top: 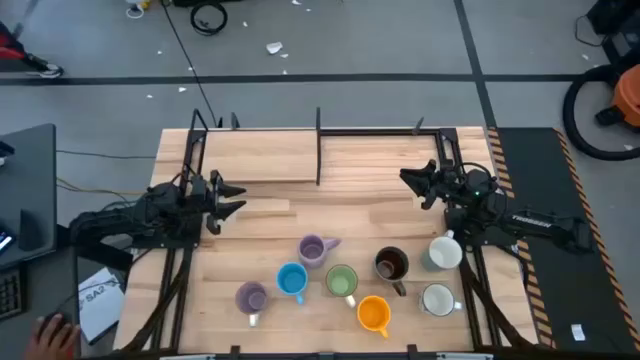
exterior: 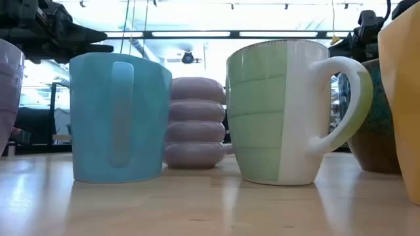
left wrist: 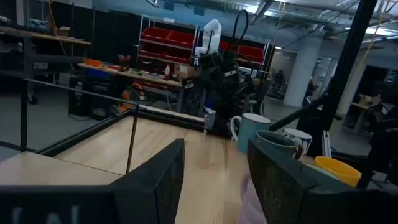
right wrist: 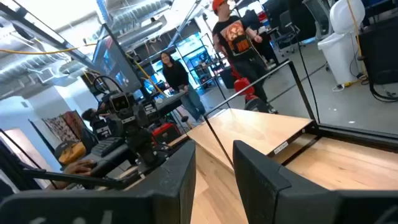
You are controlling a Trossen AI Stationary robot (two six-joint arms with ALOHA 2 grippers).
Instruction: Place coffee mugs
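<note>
Eight mugs stand upright on their bases on the near half of the wooden table (top: 260, 160): a lilac one (top: 315, 249), a second lilac (top: 251, 297), blue (top: 292, 281), green (top: 342, 282), orange (top: 373, 314), dark brown (top: 391, 265), and two white (top: 444, 252) (top: 437, 299). In the low view the blue mug (exterior: 118, 118), the orange mug and the green mug (exterior: 282, 111) stand closest. My left gripper (top: 235, 197) is open and empty at the table's left. My right gripper (top: 408, 182) is open and empty at the right, farther back than the mugs.
A black frame runs round the table, with an upright rail (top: 318, 150) at the middle of the far edge. A black side table (top: 25, 190) stands to the left, and a hand (top: 50, 335) shows at the near left. People stand in the room (right wrist: 239, 56) beyond.
</note>
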